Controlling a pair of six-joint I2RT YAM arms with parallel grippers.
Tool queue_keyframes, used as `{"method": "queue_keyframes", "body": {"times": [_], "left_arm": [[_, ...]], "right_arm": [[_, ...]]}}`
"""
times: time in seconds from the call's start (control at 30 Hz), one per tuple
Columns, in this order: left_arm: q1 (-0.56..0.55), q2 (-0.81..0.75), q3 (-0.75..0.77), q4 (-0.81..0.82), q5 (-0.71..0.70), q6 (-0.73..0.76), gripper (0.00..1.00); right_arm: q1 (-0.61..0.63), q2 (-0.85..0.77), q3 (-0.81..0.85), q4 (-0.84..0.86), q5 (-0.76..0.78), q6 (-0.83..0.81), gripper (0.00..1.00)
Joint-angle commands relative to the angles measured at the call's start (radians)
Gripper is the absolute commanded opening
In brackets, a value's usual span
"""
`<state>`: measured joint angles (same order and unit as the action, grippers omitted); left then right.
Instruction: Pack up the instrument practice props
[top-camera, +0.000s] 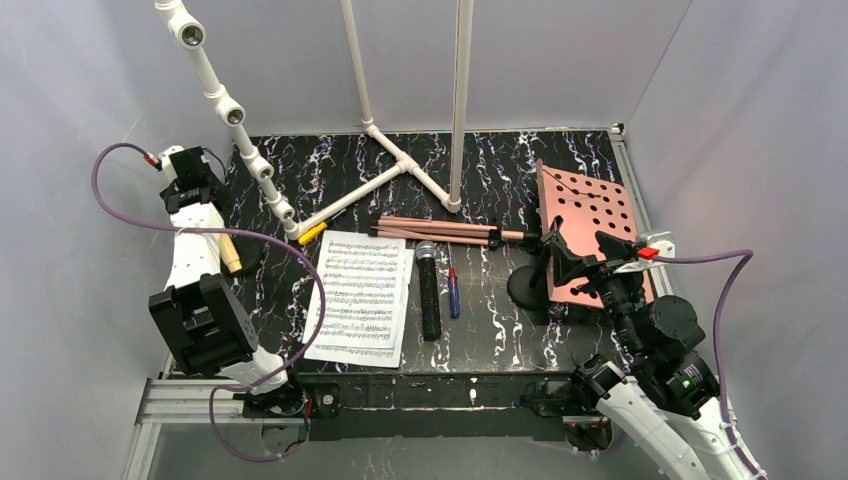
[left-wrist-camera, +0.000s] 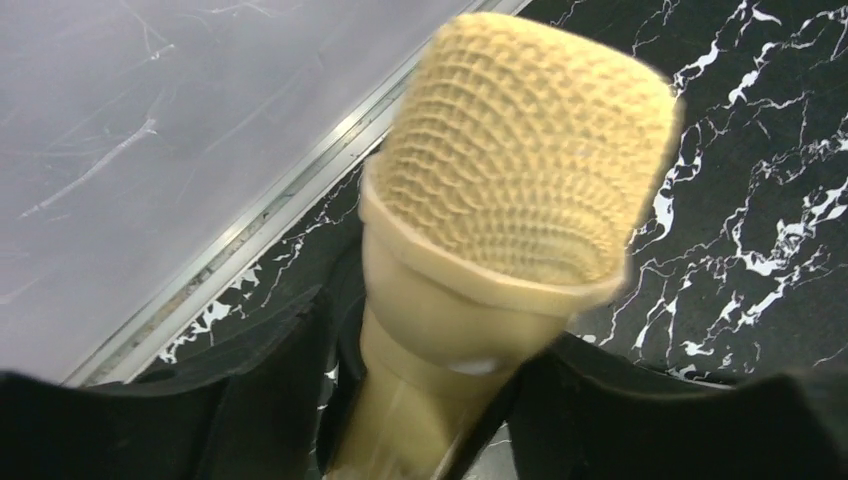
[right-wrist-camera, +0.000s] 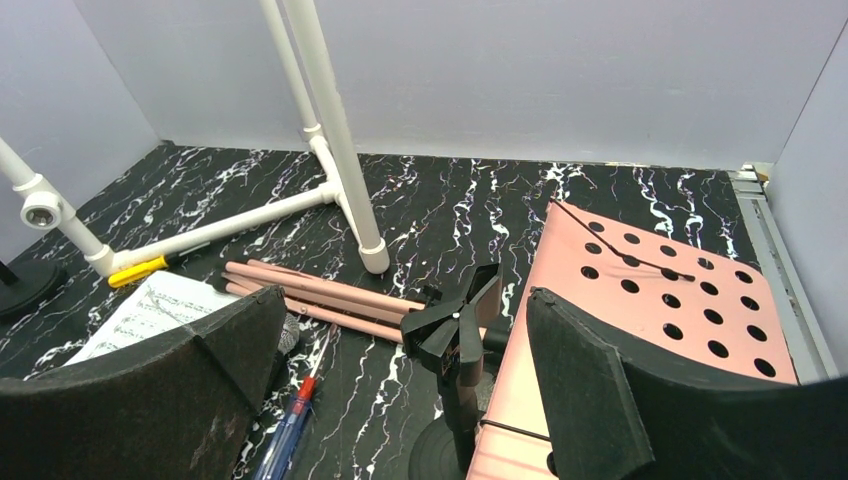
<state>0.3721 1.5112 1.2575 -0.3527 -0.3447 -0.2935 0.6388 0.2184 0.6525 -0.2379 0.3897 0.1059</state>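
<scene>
Microphone, yellow, mesh-domed, clamped in left claw; right claw gapes wide by perforated pink board.

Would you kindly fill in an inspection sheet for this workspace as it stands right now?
Surface: black marbled table; no spills seen.
Job's things: sheet-music pages, black microphone and copper legs lie flat; pink board at the right, mic pole upright beside it; yellow microphone held.
Clutter: red-and-blue screwdriver; yellow-handled screwdriver.
Grippers: left gripper shut on the yellow microphone; right gripper open over the mic pole.
Cables: purple cables loop beside both arms.
Surroundings: white pipe frame; grey walls.
</scene>
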Motion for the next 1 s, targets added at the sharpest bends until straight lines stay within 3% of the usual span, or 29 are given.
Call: {"method": "queue_keyframes", "body": {"times": [0.0,0.07,0.27,0.57,0.73,0.97], "left_arm": [[0.006,-0.081,0.039,-0.007,-0.025,0.078,0.51],[0.006,-0.114,0.026,0.005,-0.034,0.082,0.36],[0.007,-0.205,0.023,-0.027,-0.020,0.031,0.08],[0.007,-0.522,-0.092,-0.102,0.008,-0.075,0.04],[0.001,-0.651,-0.116,-0.155,0.112,-0.098,0.05],[-0.117,-0.746,-0.094,-0.277,0.115,-0.027,0.06]], "right_arm": [[-0.002,0.020,0.007,0.022,0.007,0.001,0.99],[-0.002,0.026,0.008,0.024,0.006,0.001,0.99],[-0.001,0.048,0.010,0.018,0.010,-0.004,0.99],[-0.001,0.064,0.003,0.024,0.027,-0.008,0.99],[-0.002,0.078,0.001,0.025,0.041,-0.008,0.99],[-0.002,0.112,0.004,0.014,0.064,-0.013,0.99]]}}
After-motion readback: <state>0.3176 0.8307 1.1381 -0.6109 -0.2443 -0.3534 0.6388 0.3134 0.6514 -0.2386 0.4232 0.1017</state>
